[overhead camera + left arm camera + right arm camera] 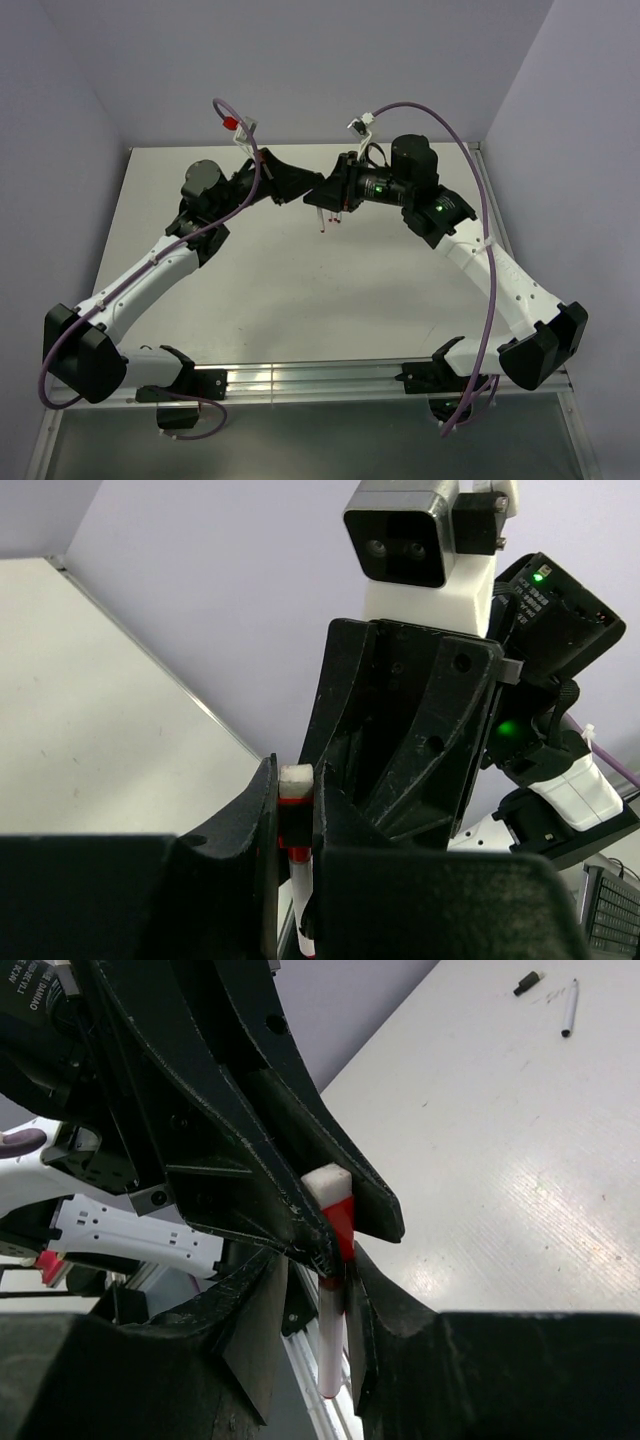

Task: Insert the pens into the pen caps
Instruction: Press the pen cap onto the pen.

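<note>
**Pen and cap meet in mid-air**

The pen stands upright, between the open fingers of the right tool. Its top is at the mouth of the red cap, which the left tool clamps, both well above the counter. How deep it sits is hidden. An off-axis push could jam the tip, and a weak pinch would let the barrel slide instead of seating.
</note>
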Motion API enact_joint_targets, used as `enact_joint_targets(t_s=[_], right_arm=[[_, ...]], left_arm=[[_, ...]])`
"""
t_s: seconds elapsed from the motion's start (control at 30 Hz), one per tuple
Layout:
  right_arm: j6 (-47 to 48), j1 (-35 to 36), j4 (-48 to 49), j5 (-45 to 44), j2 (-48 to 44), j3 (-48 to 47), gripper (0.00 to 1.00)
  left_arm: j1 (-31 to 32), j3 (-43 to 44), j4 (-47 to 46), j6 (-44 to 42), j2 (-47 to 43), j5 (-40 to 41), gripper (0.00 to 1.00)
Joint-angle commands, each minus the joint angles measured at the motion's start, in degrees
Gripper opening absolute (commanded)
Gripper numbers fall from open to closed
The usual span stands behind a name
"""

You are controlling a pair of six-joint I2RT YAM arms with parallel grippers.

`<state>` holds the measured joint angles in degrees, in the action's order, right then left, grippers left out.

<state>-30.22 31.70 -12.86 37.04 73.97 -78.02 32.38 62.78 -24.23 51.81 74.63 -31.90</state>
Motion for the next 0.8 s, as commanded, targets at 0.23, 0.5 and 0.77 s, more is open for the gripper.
enact_joint_targets(t_s=[0.23, 0.5, 0.77], right_arm=[[1.13, -0.68, 15.24, -1.44, -5.59, 1.11, 0.40], [1.13, -0.68, 14.80, -1.35, -5.86, 3.48, 0.41], [-0.28, -0.68, 16.29, -0.56, -5.95, 7.52, 0.42]], left_arm=[[-1.53, -2.32, 10.78, -0.66, 1.66, -6.51, 0.00], [-2.85, -0.74, 9.99, -0.31, 2.01, -6.86, 0.00], [-3.99, 0.76, 9.90, -0.75, 2.19, -6.25, 0.00]])
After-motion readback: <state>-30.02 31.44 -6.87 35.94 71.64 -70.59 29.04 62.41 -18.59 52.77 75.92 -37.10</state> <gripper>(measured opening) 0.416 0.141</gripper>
